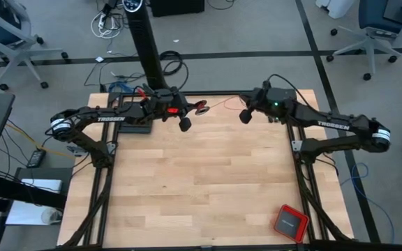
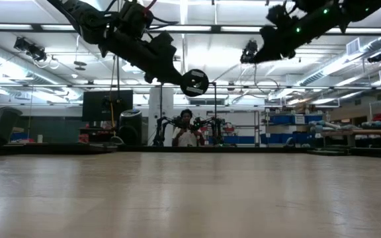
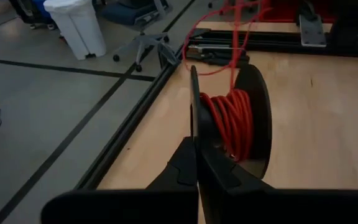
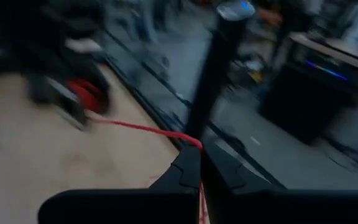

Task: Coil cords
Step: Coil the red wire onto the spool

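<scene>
Near edge: the wooden table (image 1: 201,188) is bare across its front and middle, with only a red square box (image 1: 289,222) near the front right corner (dark top, lying flat, well apart from both arms).
Open room: the whole middle of the table lies free; in the low view the surface runs flat and unbroken under both arms, which hang high above it.
Side edges: dark frame rails run along the left and right sides of the table.
Far edge: both grippers sit close to the back rail, where a black post (image 1: 146,42) rises just behind the table.
Left gripper (image 1: 185,123): near the back edge, left of centre; its fingers (image 3: 194,165) are clenched on the rim of a black spool (image 3: 229,121), which it holds up in the air, clear of the table.
Cord (image 3: 232,121): thin and red, wound in tight turns on the spool's core between the two black discs; a loose stretch leaves the spool and runs across the gap toward the other arm.
Right gripper (image 1: 244,116): near the back edge, right of centre, well apart from the spool; fingers pinched together on the red cord, which comes taut from the spool straight into the fingertips (seen in the right wrist view).
Beyond the table: grey floor with office chairs, a white bin, loose cables, and a person far off in the room behind.
</scene>
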Available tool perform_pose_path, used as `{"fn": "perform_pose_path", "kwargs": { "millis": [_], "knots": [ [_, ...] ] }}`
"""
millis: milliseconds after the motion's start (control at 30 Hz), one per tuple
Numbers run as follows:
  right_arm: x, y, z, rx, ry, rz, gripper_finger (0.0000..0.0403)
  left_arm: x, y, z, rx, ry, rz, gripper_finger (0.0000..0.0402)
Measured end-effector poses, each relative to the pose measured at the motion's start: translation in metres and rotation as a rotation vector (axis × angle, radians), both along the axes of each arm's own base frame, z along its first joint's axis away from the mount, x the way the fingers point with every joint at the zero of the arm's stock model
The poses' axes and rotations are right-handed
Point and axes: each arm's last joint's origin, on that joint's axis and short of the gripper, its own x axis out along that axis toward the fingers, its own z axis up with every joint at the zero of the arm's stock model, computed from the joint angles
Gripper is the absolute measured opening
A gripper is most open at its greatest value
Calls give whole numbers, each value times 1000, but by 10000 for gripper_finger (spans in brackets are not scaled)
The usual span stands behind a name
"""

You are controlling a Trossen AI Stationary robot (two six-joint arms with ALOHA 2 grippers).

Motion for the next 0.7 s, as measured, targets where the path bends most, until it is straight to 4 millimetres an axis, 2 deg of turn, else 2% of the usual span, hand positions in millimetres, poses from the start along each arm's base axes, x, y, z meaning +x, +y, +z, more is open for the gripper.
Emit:
{"fn": "perform_pose_path", "kwargs": {
  "millis": [167, 400, 567, 700],
  "knots": [
    [13, 8, 9, -21, -137, 101, 1, 2, -2, 3, -9, -39, -13, 1],
    [44, 10, -6, -9, -193, 195, 1, 8, -11, 9, -1, -111, 22, 1],
    [59, 9, -15, -6, -217, 189, 1, 9, -15, 9, 21, -106, 70, 1],
    [60, 7, -4, -31, -191, 156, 0, 8, -16, 5, 61, -33, 51, 1]
  ]
}}
